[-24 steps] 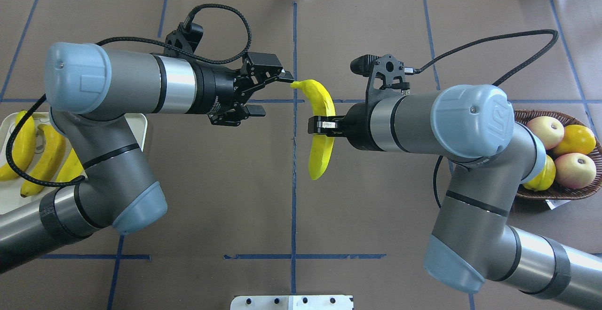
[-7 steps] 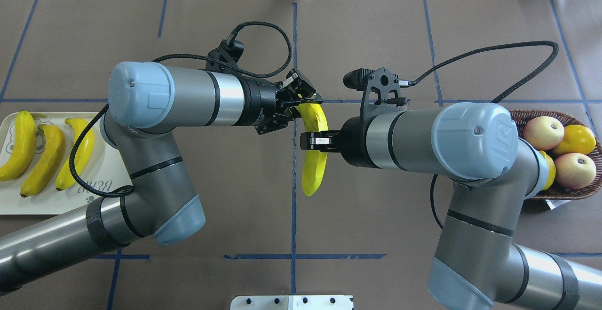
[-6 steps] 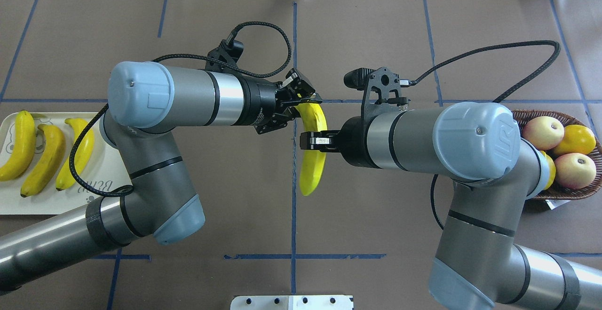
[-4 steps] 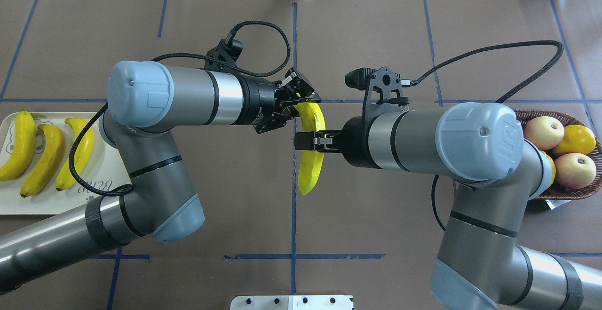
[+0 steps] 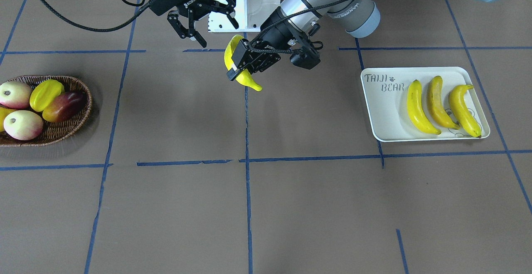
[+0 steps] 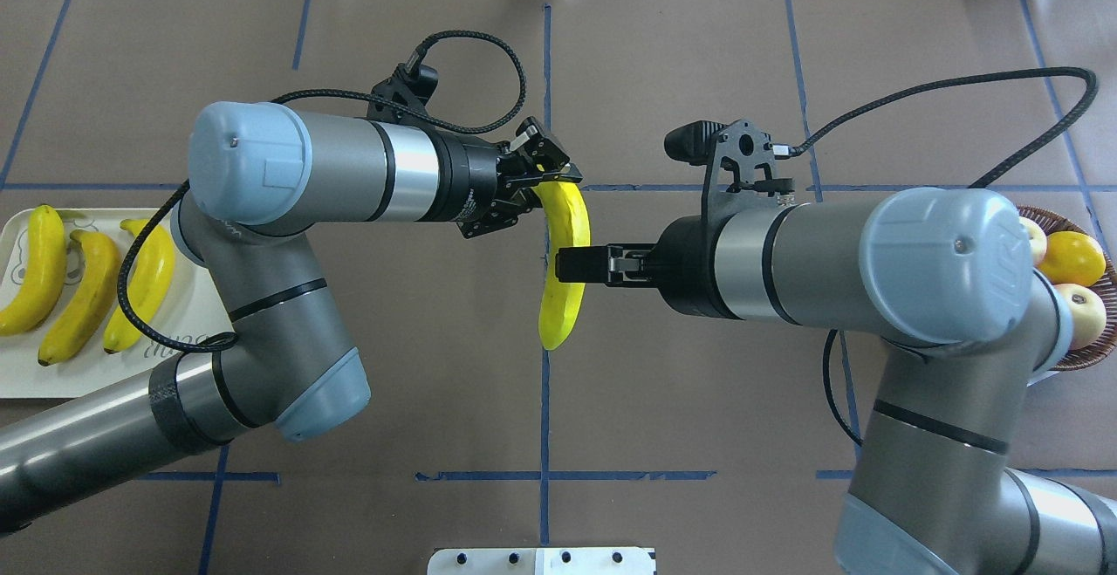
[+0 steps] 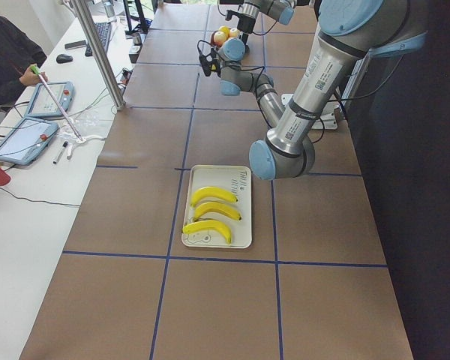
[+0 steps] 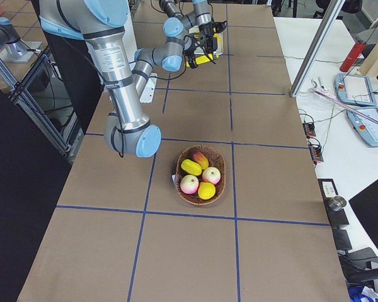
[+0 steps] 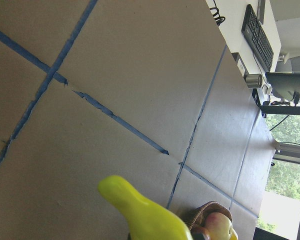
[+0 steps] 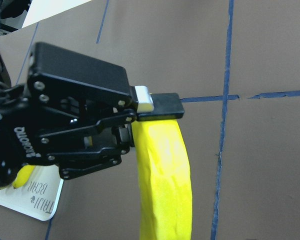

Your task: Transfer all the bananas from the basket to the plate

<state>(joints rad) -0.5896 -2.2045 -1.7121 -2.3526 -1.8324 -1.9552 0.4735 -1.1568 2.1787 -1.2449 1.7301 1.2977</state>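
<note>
We have the banana [image 6: 558, 287] in the left hand [image 6: 551, 181], which is clamped on its upper end. The fruit hangs in the air over the middle of the tabletop [image 5: 291, 207], between the basket [image 5: 62, 134] and the plate [image 5: 384, 116]. The right hand [image 5: 219, 35] stands open just beside it, gripping nothing.

We judge the step in hand to be the carry to the plate. Before the left arm swings, the right hand should back straight away, since its spread fingers sit close to the fruit and a brush could twist it in the grip. The hold is near one end and the long free part hangs below, so we want a smooth, unhurried sweep with no sharp stops that would make it pivot. On the plate, the bare strip lies between the lettering and the nearest fruit. We should turn the banana to lie parallel to the three bananas [image 5: 436, 99] already there and bring it down low over that strip. We should let go only when it rests on the surface, so that it neither rolls nor knocks its neighbours.

Counting now, there are four bananas: one held and three on the plate, none visible in the basket. The basket holds five other fruit [image 5: 23, 124]: two apples, one yellow-green oval fruit, one red mango and one orange-yellow fruit at the edge. There are also two arms, one basket and one plate.
</note>
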